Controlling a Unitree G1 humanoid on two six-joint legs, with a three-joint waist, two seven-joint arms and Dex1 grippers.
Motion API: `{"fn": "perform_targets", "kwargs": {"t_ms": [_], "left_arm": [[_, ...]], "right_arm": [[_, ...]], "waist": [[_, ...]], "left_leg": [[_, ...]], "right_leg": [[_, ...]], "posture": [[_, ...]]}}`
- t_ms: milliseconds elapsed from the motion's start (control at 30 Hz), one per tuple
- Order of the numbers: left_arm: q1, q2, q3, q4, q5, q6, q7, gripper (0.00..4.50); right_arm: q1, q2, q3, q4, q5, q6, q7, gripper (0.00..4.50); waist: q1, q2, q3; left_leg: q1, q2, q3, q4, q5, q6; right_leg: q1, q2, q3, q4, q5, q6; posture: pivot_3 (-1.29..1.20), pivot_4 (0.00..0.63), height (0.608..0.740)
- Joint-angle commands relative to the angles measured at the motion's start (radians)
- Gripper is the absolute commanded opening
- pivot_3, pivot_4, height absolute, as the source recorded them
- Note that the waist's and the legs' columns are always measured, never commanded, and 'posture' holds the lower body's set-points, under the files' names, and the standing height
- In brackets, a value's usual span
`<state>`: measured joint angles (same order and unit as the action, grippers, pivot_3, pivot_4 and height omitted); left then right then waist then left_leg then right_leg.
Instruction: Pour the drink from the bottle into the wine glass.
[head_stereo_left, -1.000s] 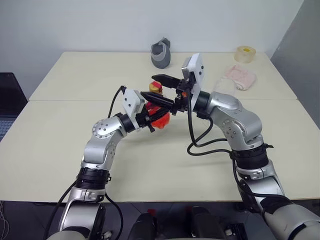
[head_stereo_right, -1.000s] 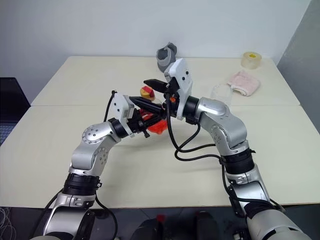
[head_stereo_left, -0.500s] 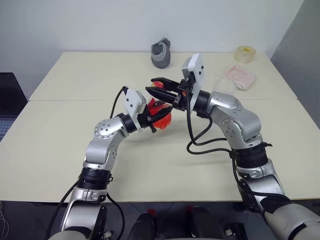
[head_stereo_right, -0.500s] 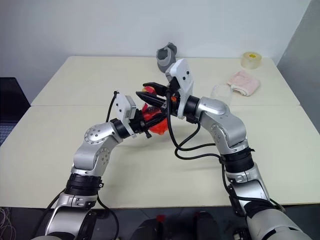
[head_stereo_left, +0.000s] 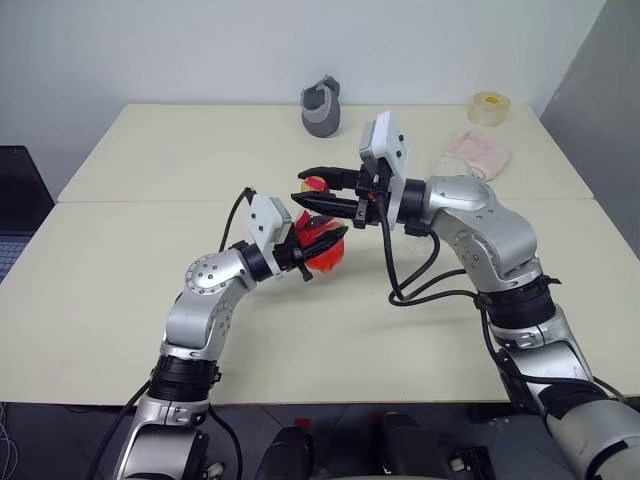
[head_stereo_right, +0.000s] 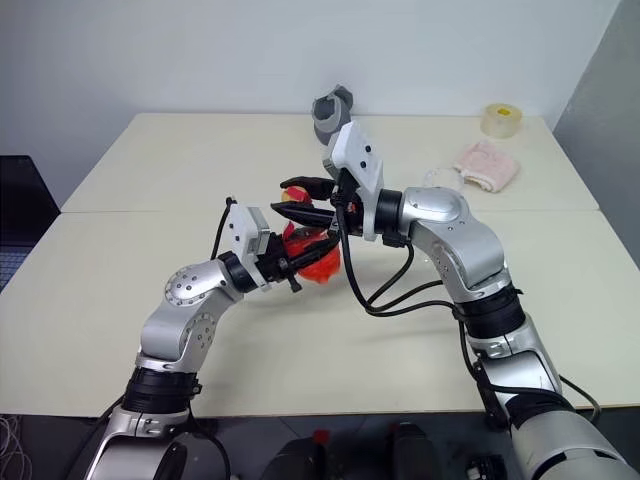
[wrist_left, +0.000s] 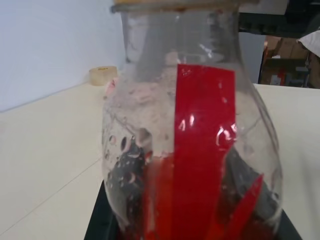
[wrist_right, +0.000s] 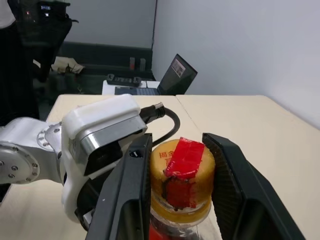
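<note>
Bottle (head_stereo_right: 312, 250) in left claw (head_stereo_right: 300, 258); right claw (wrist_right: 182, 200) pinches cap (wrist_right: 183, 179).

Bright even light, soft shadows.

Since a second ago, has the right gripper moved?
Yes. The right gripper has closed from wide open onto the bottle's cap, and against the grey cup it has shifted slightly toward the robot's left.
</note>
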<state>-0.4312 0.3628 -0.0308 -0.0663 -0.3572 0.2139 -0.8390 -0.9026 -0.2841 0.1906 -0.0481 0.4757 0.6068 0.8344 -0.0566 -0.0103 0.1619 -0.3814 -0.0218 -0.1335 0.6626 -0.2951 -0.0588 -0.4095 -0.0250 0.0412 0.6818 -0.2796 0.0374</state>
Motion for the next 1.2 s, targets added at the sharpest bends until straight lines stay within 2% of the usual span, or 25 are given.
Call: {"fn": "perform_targets", "kwargs": {"t_ms": [33, 200, 400, 467, 533, 633, 667, 767, 933, 1033, 1100, 1200], "left_arm": [[0.024, 0.011, -0.009, -0.06, -0.018, -0.004, -0.018, 1.37], [0.025, 0.014, -0.01, -0.059, -0.024, -0.005, -0.014, 1.37], [0.017, 0.006, -0.019, -0.045, -0.024, -0.014, -0.013, 1.37], [0.006, 0.001, -0.024, -0.033, -0.025, -0.019, -0.015, 1.37], [-0.006, -0.005, -0.029, -0.021, -0.023, -0.025, -0.014, 1.37], [-0.027, -0.016, -0.034, 0.006, -0.023, -0.036, -0.016, 1.37], [-0.032, -0.017, -0.035, 0.012, -0.023, -0.04, -0.016, 1.37], [-0.039, -0.018, -0.042, 0.026, -0.025, -0.051, -0.025, 1.37], [-0.046, -0.023, -0.041, 0.039, -0.024, -0.056, -0.025, 1.37], [-0.038, -0.019, -0.038, 0.03, -0.027, -0.052, -0.025, 1.37], [-0.034, -0.015, -0.036, 0.024, -0.028, -0.05, -0.024, 1.37], [-0.031, -0.012, -0.032, 0.021, -0.027, -0.049, -0.021, 1.37]], "right_arm": [[-0.081, 0.039, -0.212, -0.036, 0.202, 0.234, -0.149, 1.26], [-0.072, 0.072, -0.35, -0.092, 0.421, 0.517, -0.296, 1.26], [-0.031, 0.06, -0.414, -0.191, 0.552, 0.651, -0.405, 1.26], [-0.016, 0.058, -0.404, -0.228, 0.537, 0.624, -0.424, 1.26], [0.009, 0.025, -0.335, -0.289, 0.436, 0.515, -0.395, 1.26], [0.052, -0.076, -0.149, -0.352, 0.145, 0.173, -0.281, 1.26], [0.062, -0.098, -0.113, -0.356, 0.091, 0.094, -0.249, 1.26], [0.079, -0.119, -0.084, -0.336, 0.053, 0.002, -0.197, 1.26], [0.061, -0.047, -0.207, -0.282, 0.275, 0.245, -0.297, 1.26], [0.024, 0.025, -0.326, -0.224, 0.478, 0.432, -0.438, 1.26], [0.013, 0.016, -0.333, -0.226, 0.503, 0.471, -0.441, 1.26], [0.024, -0.032, -0.271, -0.258, 0.427, 0.427, -0.389, 1.26]], "waist": [[0.001, 0.0, 0.0], [0.005, 0.0, 0.0], [0.006, 0.0, 0.0], [0.005, 0.0, 0.0], [0.005, 0.0, 0.0], [0.002, 0.0, 0.0], [0.001, 0.0, 0.0], [0.0, 0.0, 0.0], [0.002, 0.0, 0.0], [0.002, 0.0, 0.0], [0.003, 0.0, 0.0], [0.003, 0.0, 0.0]], "left_leg": [[0.0, 0.001, 0.0, 0.0, 0.0, 0.0], [-0.001, 0.001, 0.0, 0.0, 0.0, 0.0], [-0.001, 0.0, 0.0, 0.0, -0.001, 0.002], [-0.001, -0.001, 0.0, 0.0, -0.001, 0.002], [-0.001, -0.001, 0.001, 0.0, -0.001, 0.002], [-0.001, -0.001, 0.001, 0.0, -0.001, 0.003], [-0.001, -0.001, 0.002, 0.0, -0.001, 0.003], [-0.001, -0.001, 0.002, 0.0, -0.001, 0.002], [-0.001, 0.0, 0.0, 0.0, 0.0, 0.001], [-0.001, 0.001, 0.0, 0.0, 0.0, 0.001], [-0.001, 0.001, 0.0, 0.0, 0.0, 0.001], [-0.001, 0.0, 0.0, 0.0, -0.001, 0.002]], "right_leg": [[0.0, 0.0, 0.0, 0.0, 0.0, 0.0], [0.0, -0.004, 0.0, -0.001, 0.0, 0.0], [0.0, -0.003, 0.0, -0.001, 0.0, 0.0], [0.0, -0.003, 0.0, 0.0, 0.0, 0.0], [0.0, -0.002, 0.0, 0.0, 0.0, 0.0], [0.0, 0.0, 0.0, -0.001, 0.0, 0.0], [0.0, 0.0, 0.0, -0.001, 0.0, 0.0], [0.0, 0.0, 0.0, -0.001, 0.0, 0.0], [0.0, 0.0, 0.0, -0.001, 0.0, 0.0], [0.0, 0.0, 0.0, -0.001, 0.0, 0.0], [0.0, 0.0, 0.0, -0.001, 0.0, 0.0], [0.0, -0.001, 0.0, -0.001, 0.0, 0.0]], "posture": [[0.0, 0.15, 0.74], [0.0, 0.15, 0.74], [0.0, 0.15, 0.74], [0.0, 0.15, 0.74], [0.0, 0.15, 0.74], [0.0, 0.15, 0.74], [0.0, 0.15, 0.74], [0.0, 0.15, 0.74], [0.0, 0.15, 0.74], [0.0, 0.15, 0.74], [0.0, 0.15, 0.74], [0.0, 0.15, 0.74]]}}
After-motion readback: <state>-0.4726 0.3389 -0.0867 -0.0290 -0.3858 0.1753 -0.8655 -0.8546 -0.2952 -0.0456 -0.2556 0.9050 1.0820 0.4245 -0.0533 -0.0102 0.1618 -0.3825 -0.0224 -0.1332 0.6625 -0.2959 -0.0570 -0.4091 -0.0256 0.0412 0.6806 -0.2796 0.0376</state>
